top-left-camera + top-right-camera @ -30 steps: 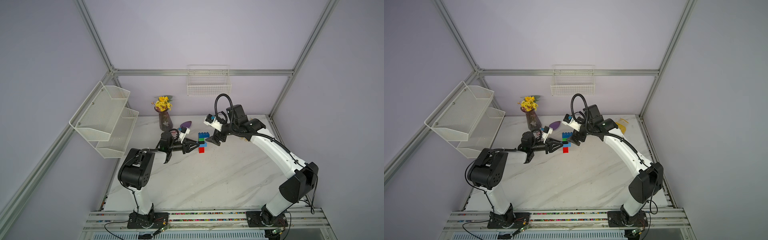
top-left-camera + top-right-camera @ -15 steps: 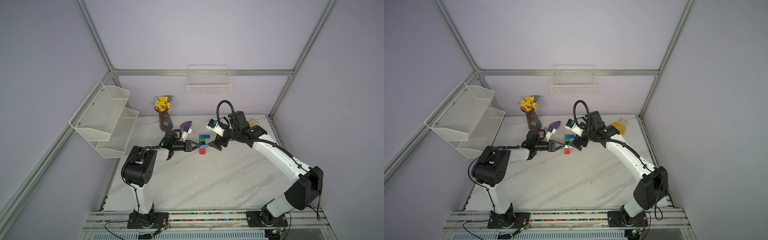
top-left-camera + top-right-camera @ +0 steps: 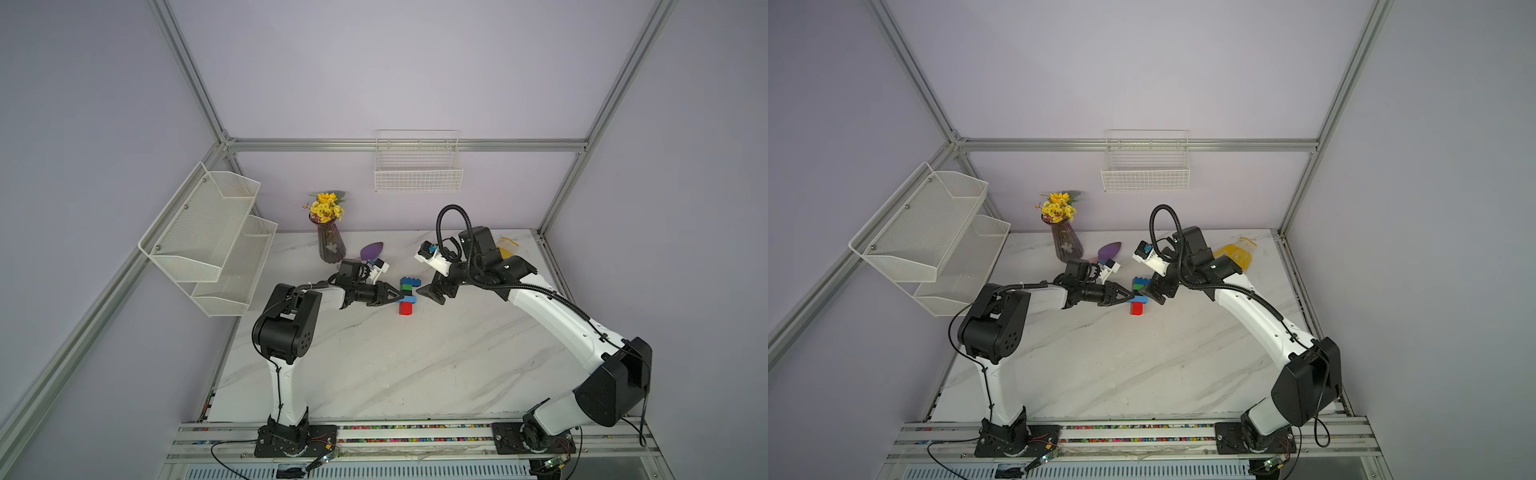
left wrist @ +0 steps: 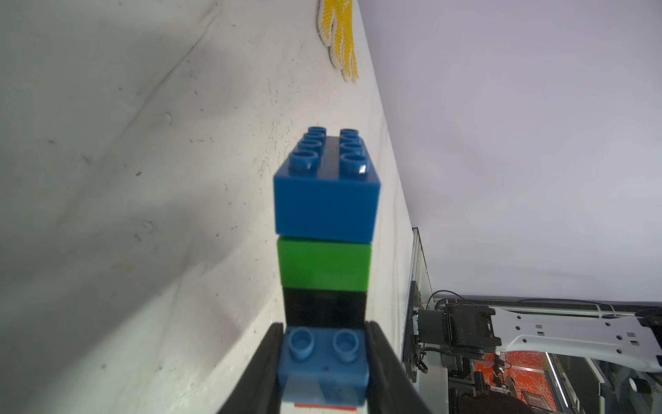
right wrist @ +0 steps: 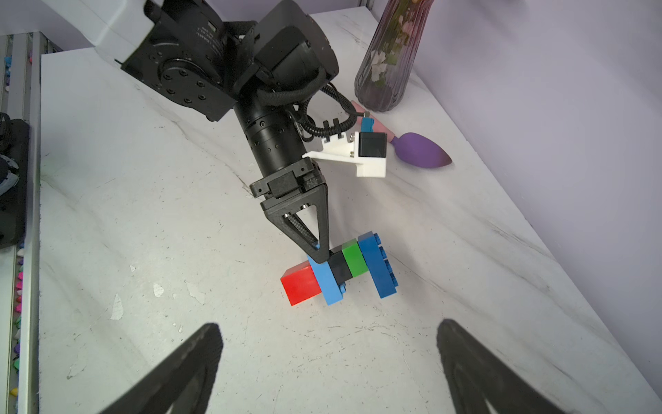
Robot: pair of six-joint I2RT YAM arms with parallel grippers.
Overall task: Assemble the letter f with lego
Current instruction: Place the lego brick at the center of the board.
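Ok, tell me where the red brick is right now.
In a top view the red brick is the near end of the joined line, snapped to the light blue brick clamped by the left gripper.

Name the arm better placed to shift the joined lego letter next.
Left. The left pincer is shut on the light blue brick of the letter, so it can move the whole piece at once. The right pincer stands open, apart from the bricks, and would first need to grasp.
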